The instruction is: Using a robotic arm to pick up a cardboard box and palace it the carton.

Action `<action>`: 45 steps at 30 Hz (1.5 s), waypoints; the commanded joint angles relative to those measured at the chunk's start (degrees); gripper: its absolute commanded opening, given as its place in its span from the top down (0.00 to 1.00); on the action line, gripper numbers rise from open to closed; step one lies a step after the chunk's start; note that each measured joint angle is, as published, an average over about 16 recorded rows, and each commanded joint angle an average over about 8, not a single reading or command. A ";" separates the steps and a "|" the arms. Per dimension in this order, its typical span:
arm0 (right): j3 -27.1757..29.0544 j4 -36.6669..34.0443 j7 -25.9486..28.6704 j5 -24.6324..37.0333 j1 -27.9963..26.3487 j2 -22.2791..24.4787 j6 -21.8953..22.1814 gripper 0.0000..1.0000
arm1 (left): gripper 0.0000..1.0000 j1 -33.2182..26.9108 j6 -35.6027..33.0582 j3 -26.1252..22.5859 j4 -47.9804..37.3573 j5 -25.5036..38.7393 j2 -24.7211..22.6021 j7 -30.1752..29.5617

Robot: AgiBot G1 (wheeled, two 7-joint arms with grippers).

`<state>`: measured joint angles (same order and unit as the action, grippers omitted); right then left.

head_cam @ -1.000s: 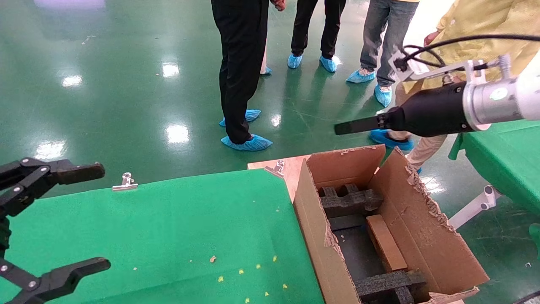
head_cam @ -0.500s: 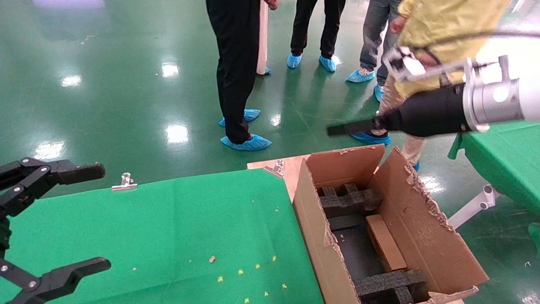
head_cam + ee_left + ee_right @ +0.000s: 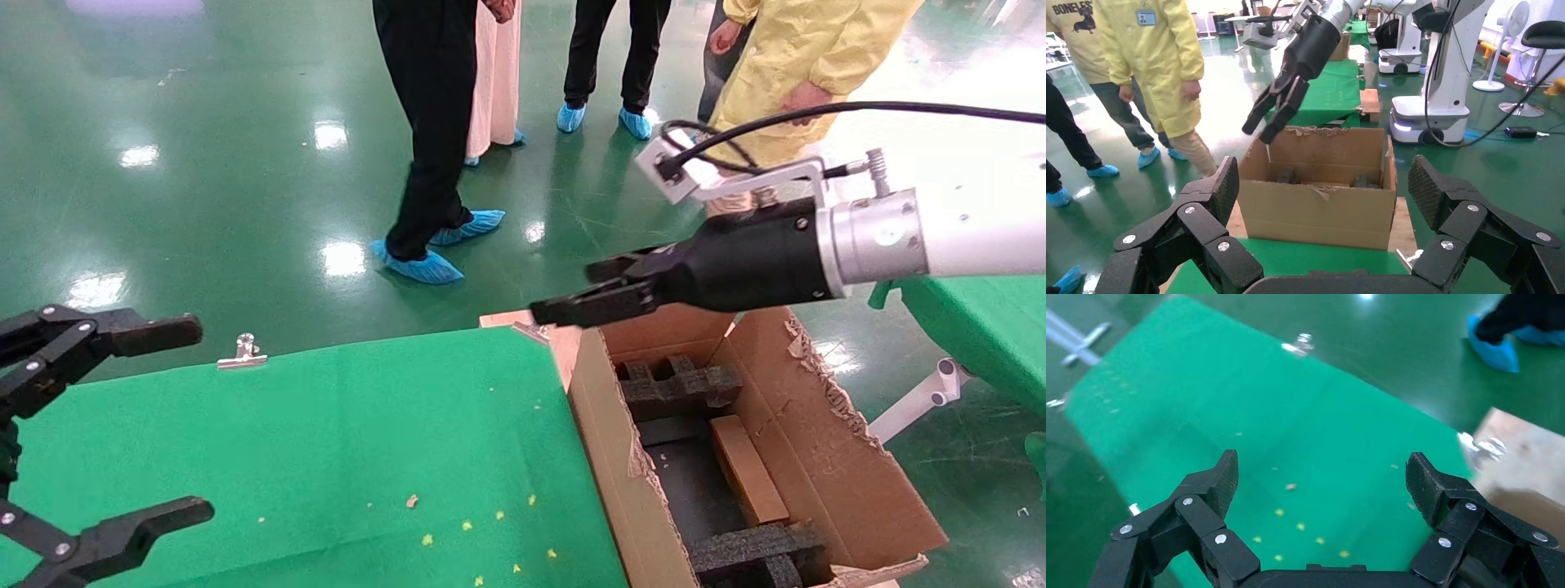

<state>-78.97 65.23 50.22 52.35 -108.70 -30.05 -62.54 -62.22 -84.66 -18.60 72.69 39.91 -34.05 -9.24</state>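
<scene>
The small brown cardboard box (image 3: pixel 748 469) lies inside the carton (image 3: pixel 825 457), between the black foam blocks (image 3: pixel 678 388) at the far and near ends. The carton stands against the right end of the green table (image 3: pixel 343 425) and also shows in the left wrist view (image 3: pixel 1315 205). My right gripper (image 3: pixel 576 290), on the white arm, is open and empty above the carton's far left corner; it also shows in the left wrist view (image 3: pixel 1267 122) and its own view (image 3: pixel 1321 478). My left gripper (image 3: pixel 192 420) is open and empty at the table's left end.
Several people in blue shoe covers (image 3: pixel 421 265) stand on the green floor beyond the table. Metal clips (image 3: pixel 243 351) hold the cloth at the far edge. A bare wooden board (image 3: pixel 1529 447) lies beside the carton. Another green table (image 3: pixel 981 327) is at the right.
My right arm has swung left from beyond the carton to over its far left corner. Its fingers now show apart. The people have shifted. My left gripper has not moved.
</scene>
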 commanded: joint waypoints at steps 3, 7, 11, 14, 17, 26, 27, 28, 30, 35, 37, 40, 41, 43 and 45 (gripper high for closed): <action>6.78 0.90 -4.25 -1.13 5.07 -0.53 -2.49 0.00 | 0.00 0.00 0.00 -0.01 0.00 0.00 0.00 0.00; 13.54 1.80 -8.49 -2.26 10.14 -1.07 -4.98 0.00 | 0.00 0.00 0.00 -0.01 0.00 -0.01 0.00 0.01; 19.92 2.64 -12.49 -3.32 14.91 -1.57 -7.33 0.00 | 0.00 0.00 0.01 -0.02 0.00 -0.01 0.01 0.01; 24.38 3.23 -15.28 -4.06 18.25 -1.92 -8.96 0.00 | 0.00 -0.01 0.01 -0.02 0.00 -0.01 0.01 0.01; 28.78 3.82 -18.05 -4.80 21.55 -2.27 -10.58 0.00 | 0.00 -0.01 0.01 -0.02 0.00 -0.02 0.01 0.01; 42.01 5.57 -26.34 -7.00 31.45 -3.32 -15.45 0.00 | 0.00 -0.01 0.01 -0.04 0.00 -0.02 0.01 0.02; 43.48 5.77 -27.26 -7.25 32.55 -3.43 -15.99 0.00 | 0.00 -0.01 0.01 -0.04 0.00 -0.03 0.01 0.02; 44.95 5.96 -28.19 -7.49 33.66 -3.55 -16.53 0.00 | 0.00 -0.01 0.01 -0.04 0.00 -0.03 0.01 0.02; 47.88 6.35 -30.02 -7.98 35.85 -3.78 -17.61 0.00 | 0.00 -0.01 0.02 -0.04 0.00 -0.03 0.02 0.02; 55.23 7.33 -34.63 -9.20 41.35 -4.36 -20.31 0.00 | 0.00 -0.01 0.02 -0.05 0.00 -0.03 0.02 0.02; 58.09 7.71 -36.43 -9.68 43.49 -4.59 -21.37 0.00 | 0.00 -0.01 0.02 -0.05 0.00 -0.03 0.02 0.02; 61.78 8.16 -38.67 -10.27 46.24 -4.87 -22.68 0.00 | 0.00 -0.01 0.02 -0.05 0.00 -0.04 0.02 0.03; 62.89 8.29 -39.27 -10.44 47.07 -4.95 -23.07 0.00 | 0.00 -0.01 0.03 -0.05 -0.01 -0.04 0.02 0.03; 64.32 8.46 -40.02 -10.66 48.13 -5.06 -23.57 0.00 | 0.00 0.00 0.03 -0.05 -0.01 -0.05 0.02 0.03; 65.12 8.54 -40.40 -10.77 48.73 -5.11 -23.83 0.00 | 0.00 0.00 0.03 -0.05 -0.01 -0.05 0.03 0.03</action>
